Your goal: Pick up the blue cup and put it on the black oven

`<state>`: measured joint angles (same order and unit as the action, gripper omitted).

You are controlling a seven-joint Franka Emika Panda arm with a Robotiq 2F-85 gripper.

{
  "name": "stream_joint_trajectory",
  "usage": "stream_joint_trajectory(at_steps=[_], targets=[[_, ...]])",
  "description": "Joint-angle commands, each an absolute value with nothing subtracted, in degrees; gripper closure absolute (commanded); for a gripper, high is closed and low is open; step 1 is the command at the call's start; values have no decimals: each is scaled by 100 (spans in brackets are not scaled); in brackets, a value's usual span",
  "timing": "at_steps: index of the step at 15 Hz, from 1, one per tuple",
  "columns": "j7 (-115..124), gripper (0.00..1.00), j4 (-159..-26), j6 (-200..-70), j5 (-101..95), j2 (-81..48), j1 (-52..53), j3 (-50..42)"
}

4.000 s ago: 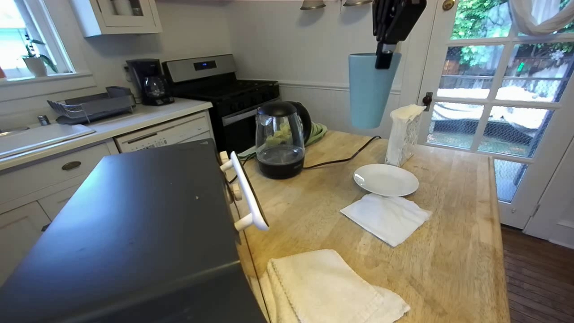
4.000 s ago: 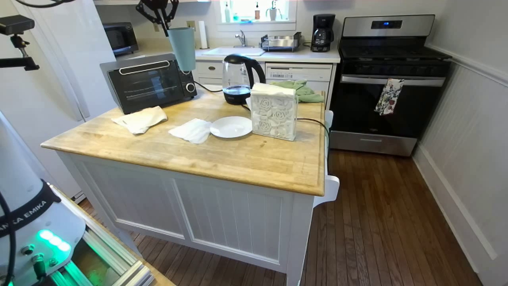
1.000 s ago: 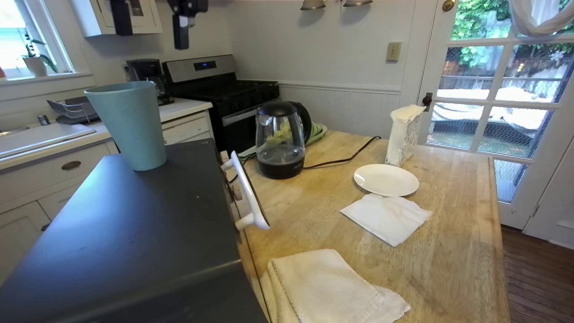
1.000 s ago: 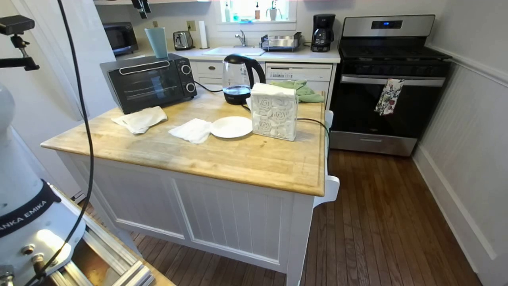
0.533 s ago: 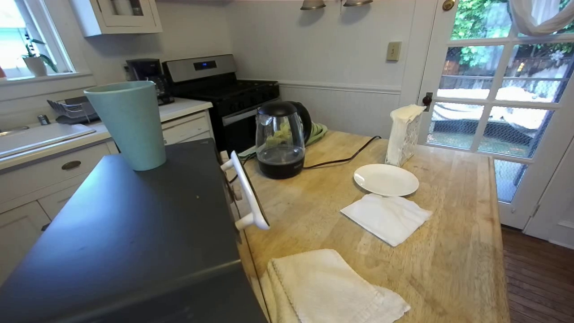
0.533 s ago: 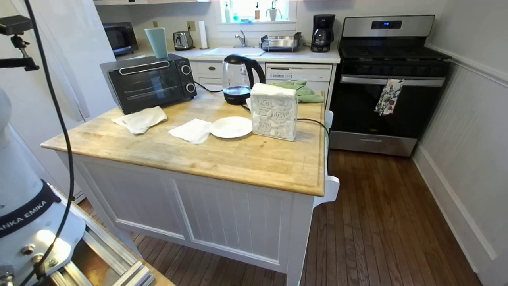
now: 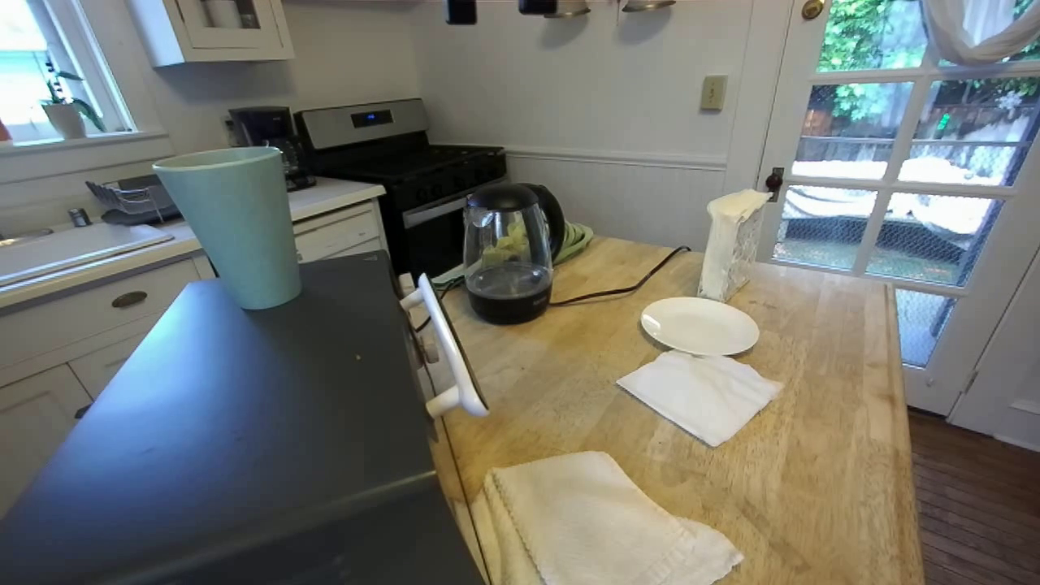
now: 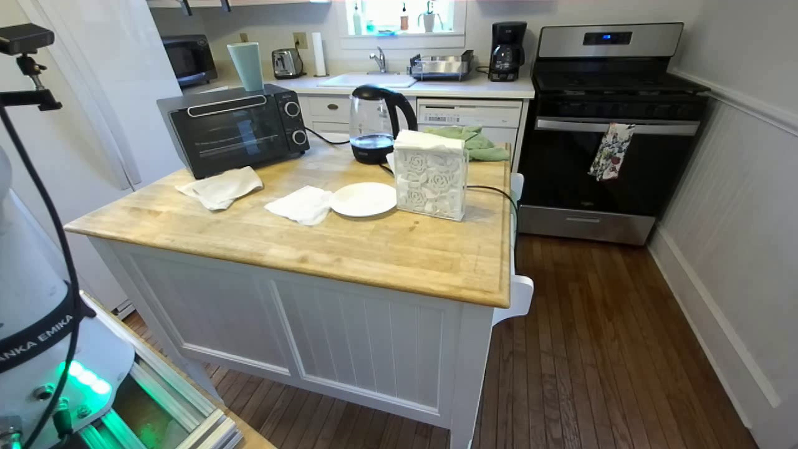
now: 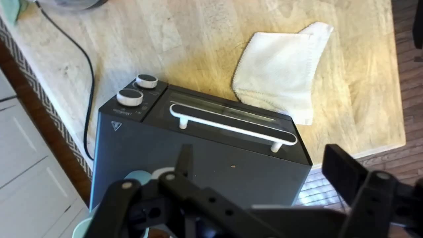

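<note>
The blue cup (image 7: 231, 227) stands upright, rim up, on the flat top of the black oven (image 7: 268, 414), near the end by the kettle. In an exterior view the same cup (image 8: 247, 67) rises above the oven (image 8: 237, 128). At the upper edge of an exterior view only the fingertips of my gripper (image 7: 500, 10) show, spread apart and well clear of the cup. In the wrist view the gripper (image 9: 259, 158) is open over the oven top, nothing between its fingers. There the cup (image 9: 140, 177) is mostly hidden behind gripper parts at lower left.
A glass kettle (image 7: 508, 260) with a cord stands beside the oven on the wooden island (image 8: 349, 249). Farther along are a white plate (image 7: 699, 325), a napkin (image 7: 699, 398) and a napkin holder (image 7: 731, 244). A folded cloth (image 7: 609, 520) lies before the oven door.
Four seconds ago my gripper held the cup in the air; a second ago the cup stood released on the oven. Since then the open gripper has moved away from it; the cup has stayed still.
</note>
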<state>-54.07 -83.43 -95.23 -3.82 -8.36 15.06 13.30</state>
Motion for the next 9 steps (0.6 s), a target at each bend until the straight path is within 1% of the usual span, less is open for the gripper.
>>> stream_joint_trajectory(at_steps=[1, 9], targets=[[-4464, 0, -9749, -9860, -29, 54, 1390, 1231], [-2685, 0, -12005, -10471, 415, 1191, 1184, 1047]])
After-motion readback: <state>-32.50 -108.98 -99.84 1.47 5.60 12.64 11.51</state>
